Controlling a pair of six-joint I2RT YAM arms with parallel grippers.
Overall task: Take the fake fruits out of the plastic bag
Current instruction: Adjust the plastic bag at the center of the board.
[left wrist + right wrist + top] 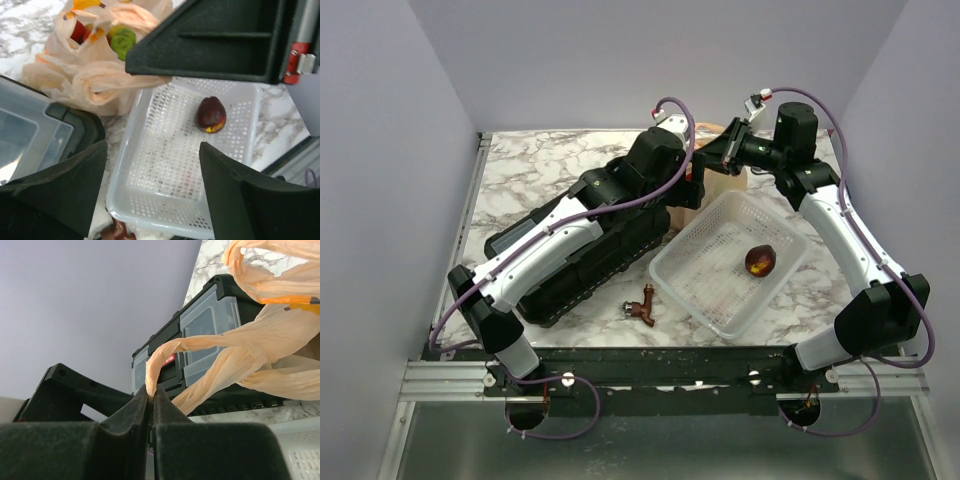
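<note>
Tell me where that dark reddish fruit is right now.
In the top view, the maroon-brown fruit lies inside the white mesh basket, on the table's right side, right of the black toolbox.

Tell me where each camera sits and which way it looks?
Top external: above and behind, looking down on the table; left arm and right arm show.
Left wrist: on the left arm, looking down into the basket; its open left gripper shows.
Right wrist: on the right arm, looking sideways at the toolbox; its right gripper pinches the plastic bag.
Shared: top and left wrist both show the maroon fruit in the basket.
</note>
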